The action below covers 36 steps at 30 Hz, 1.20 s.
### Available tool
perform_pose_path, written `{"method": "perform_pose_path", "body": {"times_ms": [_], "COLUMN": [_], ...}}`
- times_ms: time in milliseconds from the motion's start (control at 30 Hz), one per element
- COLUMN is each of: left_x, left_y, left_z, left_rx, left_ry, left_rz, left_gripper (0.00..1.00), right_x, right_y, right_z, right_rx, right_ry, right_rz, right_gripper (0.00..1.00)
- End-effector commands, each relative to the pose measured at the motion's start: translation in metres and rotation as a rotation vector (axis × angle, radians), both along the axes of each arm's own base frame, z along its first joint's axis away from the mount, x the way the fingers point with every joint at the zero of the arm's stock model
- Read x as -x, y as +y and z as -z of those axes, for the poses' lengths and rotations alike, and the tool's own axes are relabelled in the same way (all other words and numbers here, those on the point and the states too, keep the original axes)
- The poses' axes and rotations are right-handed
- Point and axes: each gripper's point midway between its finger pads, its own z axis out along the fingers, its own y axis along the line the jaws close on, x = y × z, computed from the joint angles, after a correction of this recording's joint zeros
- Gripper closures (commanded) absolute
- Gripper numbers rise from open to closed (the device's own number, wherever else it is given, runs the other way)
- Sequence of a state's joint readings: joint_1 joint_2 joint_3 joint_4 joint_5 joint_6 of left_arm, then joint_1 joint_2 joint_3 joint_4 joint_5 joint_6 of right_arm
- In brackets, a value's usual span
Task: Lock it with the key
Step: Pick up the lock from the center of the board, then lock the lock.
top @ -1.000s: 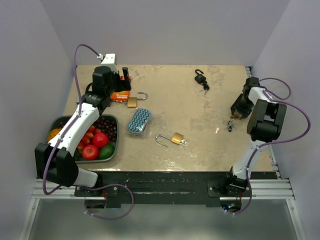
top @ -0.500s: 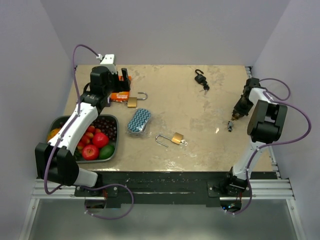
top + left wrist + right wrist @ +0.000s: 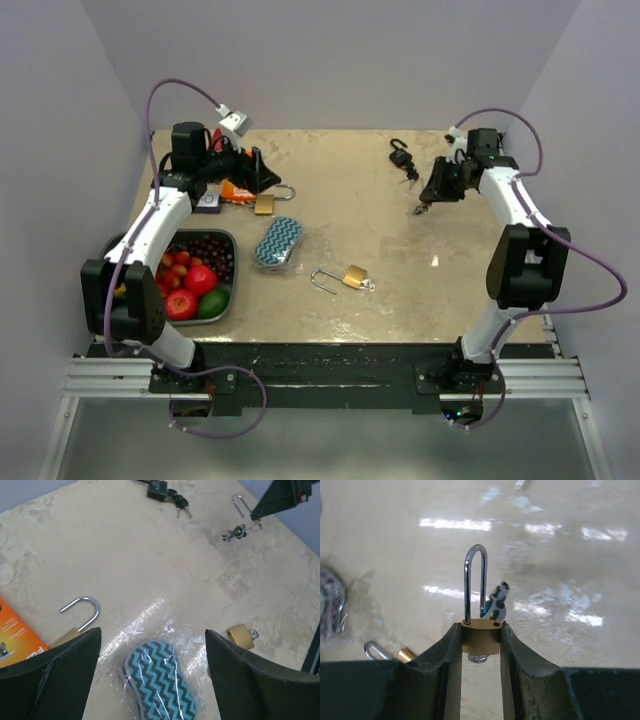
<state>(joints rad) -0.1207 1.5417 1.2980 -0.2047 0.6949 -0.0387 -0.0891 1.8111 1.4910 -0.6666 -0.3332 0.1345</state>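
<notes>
My right jaws are clamped on the body of a brass padlock point(image 3: 480, 637), one finger on each narrow edge. Its steel shackle point(image 3: 475, 580) points away from me, and a key with a spotted fob point(image 3: 496, 607) hangs beside it. My right gripper point(image 3: 432, 195) holds this lock over the far right part of the table point(image 3: 420, 290), near a black padlock point(image 3: 402, 158) with its own keys.

My left jaws stand wide apart with nothing between them. My left gripper point(image 3: 265, 175) hovers over the far left of the table, above a second brass padlock point(image 3: 268, 200) with its shackle swung open, just beside an orange packet point(image 3: 235, 192). A blue zigzag pouch point(image 3: 277, 243) in clear wrap lies nearer the bases. A third brass padlock point(image 3: 345, 277) lies mid-table, and a fruit tray point(image 3: 225, 236) sits at the left edge.
</notes>
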Motion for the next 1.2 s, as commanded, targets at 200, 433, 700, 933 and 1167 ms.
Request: {"method": "perform_pose_path", "body": {"times_ms": [200,433,700,933,1167], "left_x": [0.042,0.078,0.099,0.122,0.139], "left_y": [-0.04,-0.076,-0.12,-0.132,-0.138], "left_z": [-0.024,0.009,0.015,0.017,0.022], "left_rx": [0.04,-0.161,-0.18,-0.137,-0.122], "left_ry": [-0.392,-0.611,-0.735,-0.73,-0.73], "left_rz": [0.555,0.765,0.845,0.932,0.977], "left_gripper": [0.15,0.18,0.25,0.34,0.48], "right_x": [0.058,0.119,0.153,0.162,0.166], "right_y": [0.15,0.196,0.222,0.235,0.238], "right_z": [-0.097,-0.092,-0.099,-0.108,-0.103], "right_rx": [-0.217,-0.266,-0.217,-0.19,-0.177], "right_ry": [-0.316,-0.236,-0.238,-0.275,-0.252], "right_rz": [-0.844,-1.108,-1.251,-1.311,-1.357], "right_gripper": [1.0,1.0,1.0,1.0,1.0]}}
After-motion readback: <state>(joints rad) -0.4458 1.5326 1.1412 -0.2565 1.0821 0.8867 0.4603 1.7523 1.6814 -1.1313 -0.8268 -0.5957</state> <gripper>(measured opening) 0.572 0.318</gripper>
